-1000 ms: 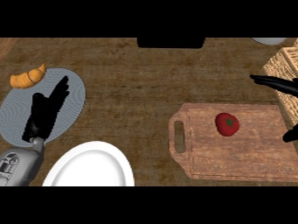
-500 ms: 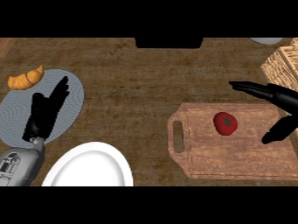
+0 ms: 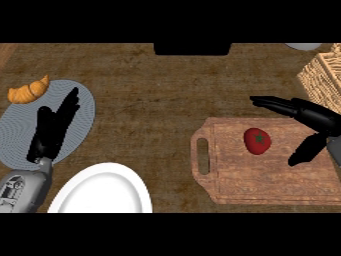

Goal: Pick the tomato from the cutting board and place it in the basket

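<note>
**Right hand spread open beside the tomato on the board**

The right hand's fingers (image 3: 275,104) are straight and point toward 9 o'clock. Its thumb (image 3: 304,151) is splayed away from them toward 7 o'clock. The right hand (image 3: 322,123) is therefore wide open and has hold of nothing. The red, round tomato (image 3: 257,140), with a small dark stem mark on top, lies at 9 o'clock from the palm, in the gap between fingers and thumb. A strip of bare wood shows between it and the thumb, so the two are apart.

The tomato rests on the rectangular wooden cutting board (image 3: 276,185), in the board's 12 o'clock half. The board's handle slot is at its 9 o'clock end. At 1 o'clock from the board, a pale woven wicker basket (image 3: 335,75) stands in the view's corner, only partly in view. The right palm is just beside its near corner.

The left hand's fingers (image 3: 68,102) are straight, close together and point toward 1 o'clock, holding nothing. The left hand (image 3: 51,132) lies open over a round, blue-grey ribbed placemat (image 3: 10,135), though I cannot tell whether it touches it. A golden-brown crescent croissant (image 3: 29,92) sits on the placemat's 11 o'clock rim, apart from the fingers. A white round plate (image 3: 103,192) lies at 5 o'clock from the placemat.

Everything stands on a dark brown wooden counter (image 3: 151,100). A black block (image 3: 191,48) sits at its 12 o'clock edge.
</note>
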### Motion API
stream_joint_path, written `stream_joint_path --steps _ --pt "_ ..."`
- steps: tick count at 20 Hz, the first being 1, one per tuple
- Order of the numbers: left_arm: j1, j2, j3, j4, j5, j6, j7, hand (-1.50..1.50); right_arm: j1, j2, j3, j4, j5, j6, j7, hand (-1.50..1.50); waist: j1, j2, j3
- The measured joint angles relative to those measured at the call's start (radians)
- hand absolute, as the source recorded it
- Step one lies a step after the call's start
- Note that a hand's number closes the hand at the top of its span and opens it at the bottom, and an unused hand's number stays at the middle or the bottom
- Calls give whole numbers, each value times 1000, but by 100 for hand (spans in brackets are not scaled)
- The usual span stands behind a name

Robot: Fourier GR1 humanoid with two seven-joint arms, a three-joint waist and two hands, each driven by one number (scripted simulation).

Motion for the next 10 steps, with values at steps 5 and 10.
stream_joint_path --steps 5,10 --pt "-8 -11 13 2 -22 -11 9 0 -4 30 1 19 43 2 6 -150 0 0 0" --pt "0 -18 29 -17 -38 -21 18 0 -16 66 -2 50 80 11 12 -150 1 0 0"
